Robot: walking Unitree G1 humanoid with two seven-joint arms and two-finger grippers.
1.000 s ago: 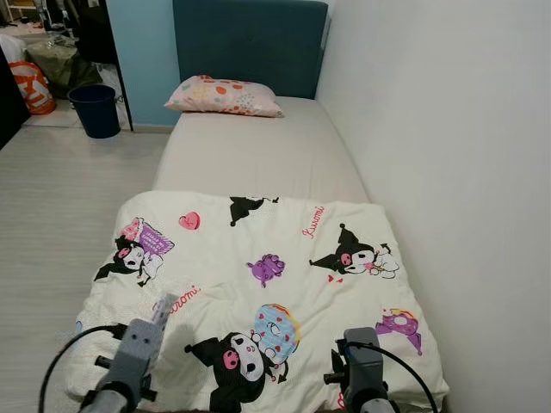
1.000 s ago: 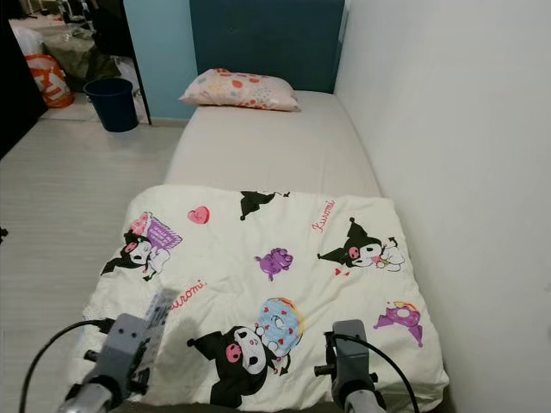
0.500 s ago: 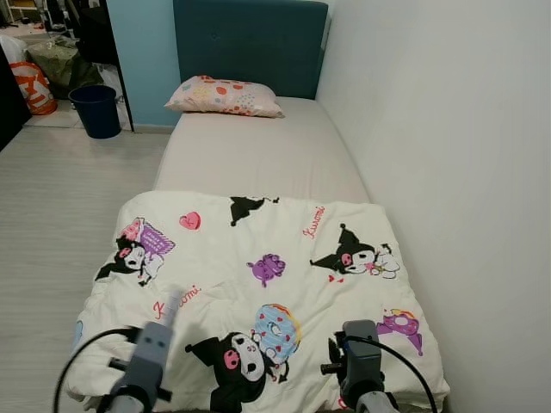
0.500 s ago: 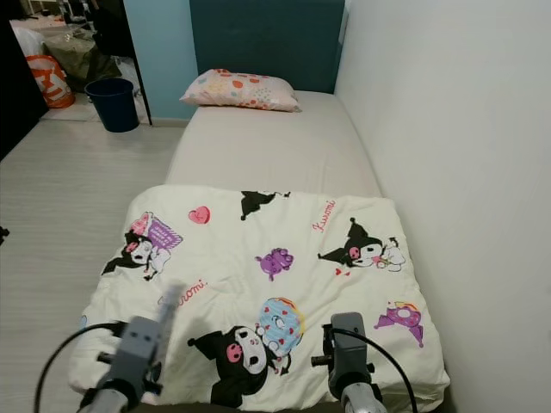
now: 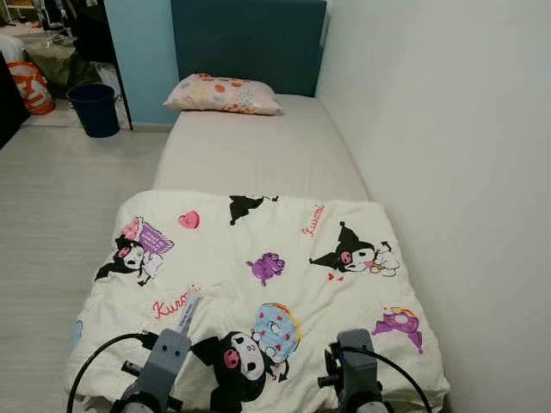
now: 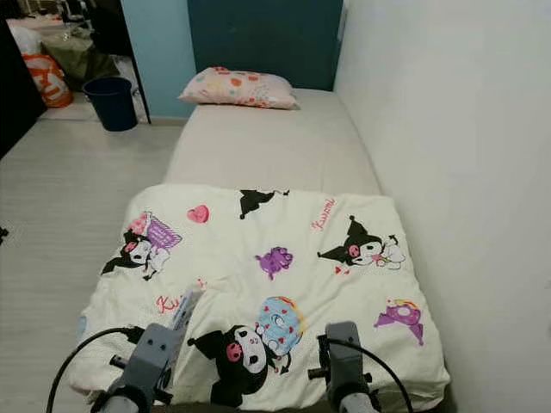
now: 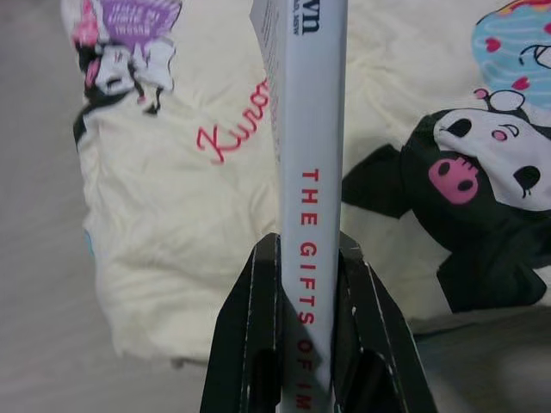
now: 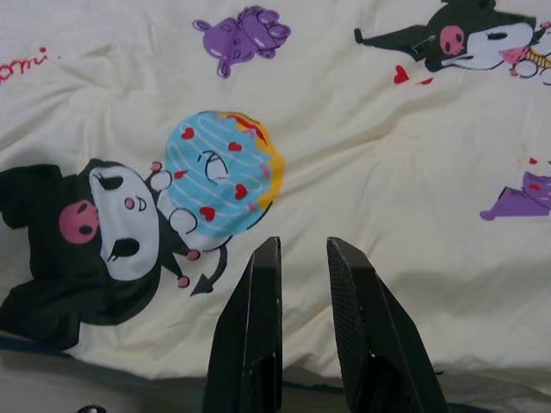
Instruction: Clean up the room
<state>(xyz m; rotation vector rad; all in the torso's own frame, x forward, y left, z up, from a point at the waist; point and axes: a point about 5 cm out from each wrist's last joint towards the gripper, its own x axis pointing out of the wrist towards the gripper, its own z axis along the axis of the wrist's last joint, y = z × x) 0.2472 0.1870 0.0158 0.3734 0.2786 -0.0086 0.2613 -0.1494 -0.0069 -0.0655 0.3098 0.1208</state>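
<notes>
Clamped between the two black fingers [image 7: 258, 335] of the left gripper [image 7: 306, 340]: a thin white book [image 7: 308, 155], spine facing the wrist camera, red capitals along it reading "THE GIFTS OF IM…". Held up over the near left part of a cream cartoon-print blanket [image 5: 258, 284], just above the red "Kuromi" lettering; seen from the head as a pale slab [image 5: 187, 312] sticking forward from the silver left wrist. On the other side, right gripper [image 8: 301, 258] with fingers [image 8: 258, 318] a narrow gap apart, nothing between them, hovering above the near edge of the blanket close to the blue heart-dotted figure and the black-hooded character. Right wrist housing [image 5: 355, 372] low in the head view, black cable looping off it.

Blanket folded over the foot half of a single bed [image 5: 258, 155], bare beige sheet beyond it. At the head end a spotted pink pillow [image 5: 223, 95] lying against a dark teal headboard [image 5: 248, 43]. White wall [image 5: 439, 172] running along the bed's right side. To the left, pale wood-look floor [image 5: 60, 198], a dark blue bucket [image 5: 94, 109] standing by a doorway, and an orange-and-white bag [image 5: 33, 86] further back among dim clutter
</notes>
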